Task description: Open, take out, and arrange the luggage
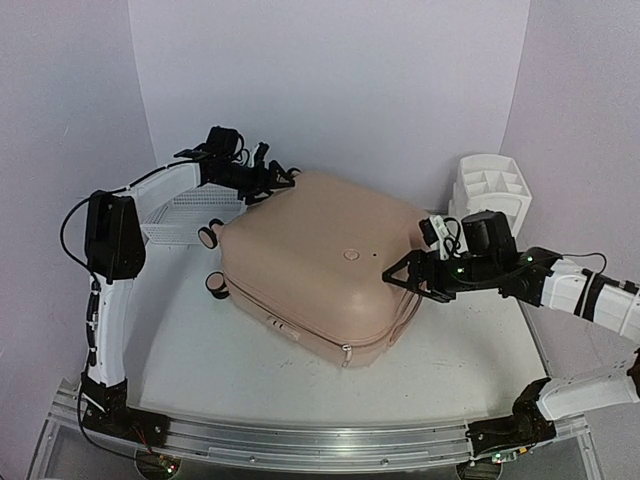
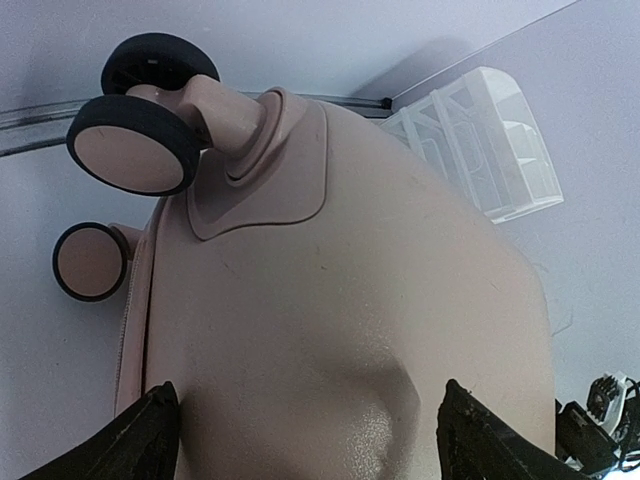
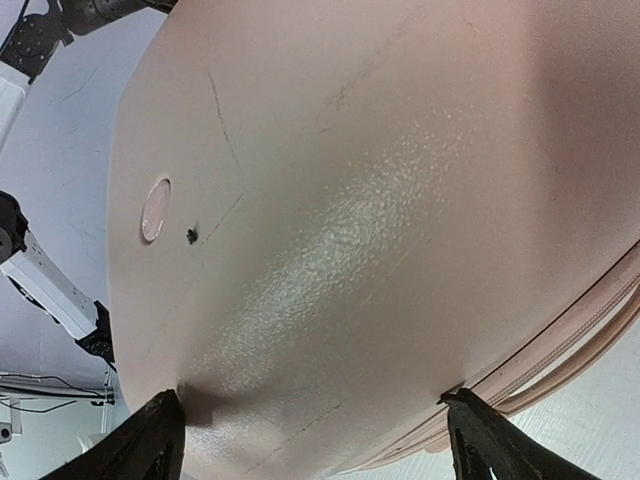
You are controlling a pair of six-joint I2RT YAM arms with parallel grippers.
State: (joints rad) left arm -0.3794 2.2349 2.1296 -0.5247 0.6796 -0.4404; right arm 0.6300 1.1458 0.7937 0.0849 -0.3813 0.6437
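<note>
Clearly the opening step is in hand and not yet done. From the top view, the large peach-pink hard-shell suitcase (image 1: pixel 320 260) lies flat and closed in the middle of the pale worktop (image 1: pixel 200 350), its zip seam shut all along the near side. The left arm reaches far and bends right, setting the left pincer (image 1: pixel 272 180) at the suitcase's far-left corner. This is beside the white mesh plastic basket (image 1: pixel 185 215). The right arm stretches left, low over the worktop, with the right pincer (image 1: pixel 398 275) at the right corner, near the white plastic drawer organizer (image 1: pixel 490 190).

From the left wrist view, the left pincer is spread wide with nothing in its hold. The shell bulges between its black fingertips (image 2: pixel 160 425), and the black-and-beige caster wheels (image 2: pixel 130 145) lie beyond. I cannot tell whether the tips press the shell.

From the right wrist view, the right pincer is likewise wide and holds nothing. It brackets the shell just above the zip seam (image 3: pixel 580 320).

As I judge it, the next move calls for working the zip or seam free, then lifting the lid while one arm steadies the base.
</note>
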